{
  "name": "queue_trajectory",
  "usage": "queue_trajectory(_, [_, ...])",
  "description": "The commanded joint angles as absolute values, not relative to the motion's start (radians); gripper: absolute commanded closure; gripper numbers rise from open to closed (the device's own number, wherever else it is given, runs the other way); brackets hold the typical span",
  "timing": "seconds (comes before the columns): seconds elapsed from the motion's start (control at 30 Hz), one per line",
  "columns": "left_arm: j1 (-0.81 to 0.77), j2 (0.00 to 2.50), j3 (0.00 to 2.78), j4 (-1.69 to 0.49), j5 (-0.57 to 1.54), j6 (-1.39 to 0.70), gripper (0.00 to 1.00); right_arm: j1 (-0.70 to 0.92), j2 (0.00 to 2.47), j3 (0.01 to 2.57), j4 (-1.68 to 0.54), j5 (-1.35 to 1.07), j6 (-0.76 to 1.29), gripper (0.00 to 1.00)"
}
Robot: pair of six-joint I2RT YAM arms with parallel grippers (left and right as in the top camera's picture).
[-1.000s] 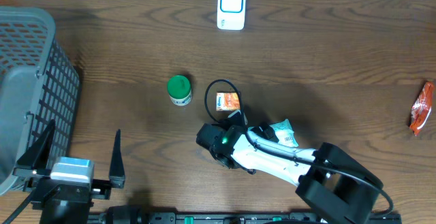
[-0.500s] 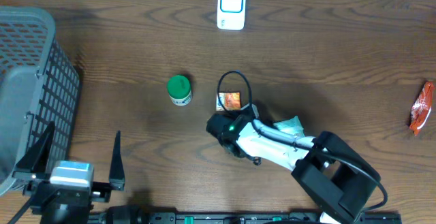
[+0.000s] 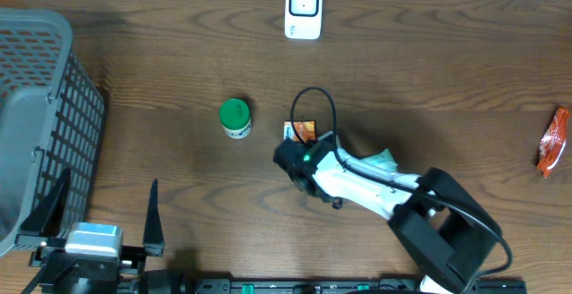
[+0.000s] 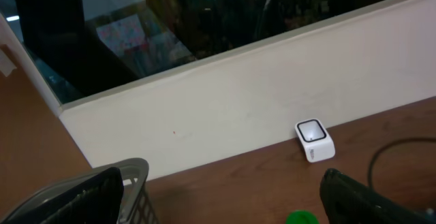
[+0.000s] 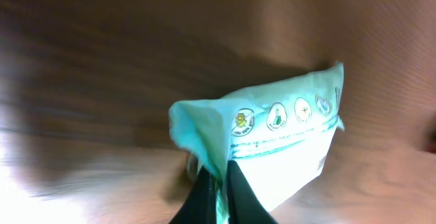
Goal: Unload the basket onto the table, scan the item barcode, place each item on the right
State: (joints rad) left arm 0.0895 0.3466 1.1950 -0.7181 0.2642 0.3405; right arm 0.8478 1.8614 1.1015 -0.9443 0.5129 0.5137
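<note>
While the right gripper (image 5: 218, 173) sits clenched at the pouch (image 5: 279, 156) edge, hold uncertain, the left gripper (image 3: 105, 208) gapes; the pouch seems light, limp, slick: pinch its crimped seam.

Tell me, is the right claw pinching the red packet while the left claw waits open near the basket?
Wrong packet: the right wrist view shows the right claw shut on the pale green packet. The left claw does wait open near the basket.
</note>
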Motion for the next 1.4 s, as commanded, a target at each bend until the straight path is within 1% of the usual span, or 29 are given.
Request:
queue_trajectory(0.0, [0.088,0.339,1.195,-0.718,0.277,0.346,0.07,0.806,1.752,1.219,-0.937,0.392,0.600,0.99])
queue_trajectory(0.1, [0.087,0.339,1.195,-0.719,0.277,0.346,0.07,0.735,1.711,1.262,-0.914,0.353,0.735,0.98])
queue_trajectory(0.17, [0.086,0.339,1.195,-0.719,0.277,0.346,0.07,0.681,1.709,1.262,-0.912,0.337,0.892,0.98])
queue_trajectory(0.23, [0.079,0.339,1.195,-0.719,0.278,0.345,0.07,0.641,1.721,1.261,-0.905,0.323,0.956,0.98])
queue_trajectory(0.27, [0.076,0.339,1.195,-0.718,0.278,0.345,0.08,0.624,1.726,1.261,-0.894,0.323,0.956,0.94])
queue_trajectory(0.3, [0.075,0.339,1.195,-0.718,0.278,0.345,0.07,0.609,1.732,1.261,-0.882,0.331,0.934,0.77])
queue_trajectory(0.33, [0.074,0.339,1.195,-0.719,0.277,0.345,0.08,0.595,1.736,1.261,-0.868,0.332,0.888,0.71])
queue_trajectory(0.37, [0.074,0.339,1.195,-0.719,0.277,0.345,0.07,0.581,1.744,1.260,-0.856,0.331,0.834,0.70])
queue_trajectory(0.4, [0.074,0.339,1.195,-0.719,0.277,0.345,0.08,0.567,1.752,1.260,-0.852,0.331,0.792,0.72])
queue_trajectory(0.43, [0.074,0.339,1.195,-0.719,0.277,0.345,0.08,0.555,1.761,1.260,-0.851,0.331,0.766,0.80])
queue_trajectory(0.47, [0.074,0.339,1.195,-0.719,0.278,0.345,0.07,0.536,1.780,1.260,-0.855,0.330,0.738,0.95])
queue_trajectory(0.5, [0.074,0.339,1.195,-0.719,0.277,0.345,0.08,0.525,1.791,1.260,-0.857,0.326,0.722,0.99])
queue_trajectory(0.77, [0.074,0.339,1.195,-0.719,0.277,0.345,0.07,0.433,1.890,1.260,-0.857,0.315,0.697,0.99])
queue_trajectory(0.87, [0.074,0.339,1.195,-0.718,0.277,0.345,0.07,0.410,1.905,1.258,-0.864,0.256,0.659,0.99])
queue_trajectory(1.07, [0.074,0.339,1.195,-0.719,0.277,0.345,0.08,0.406,1.905,1.252,-0.937,0.264,0.627,0.99])
queue_trajectory(1.23, [0.066,0.337,1.195,-0.718,0.278,0.345,0.07,0.405,1.905,1.237,-0.930,0.272,0.620,0.99])
queue_trajectory(1.37, [0.054,0.330,1.195,-0.718,0.278,0.345,0.08,0.405,1.905,1.201,-0.884,0.314,0.603,0.99])
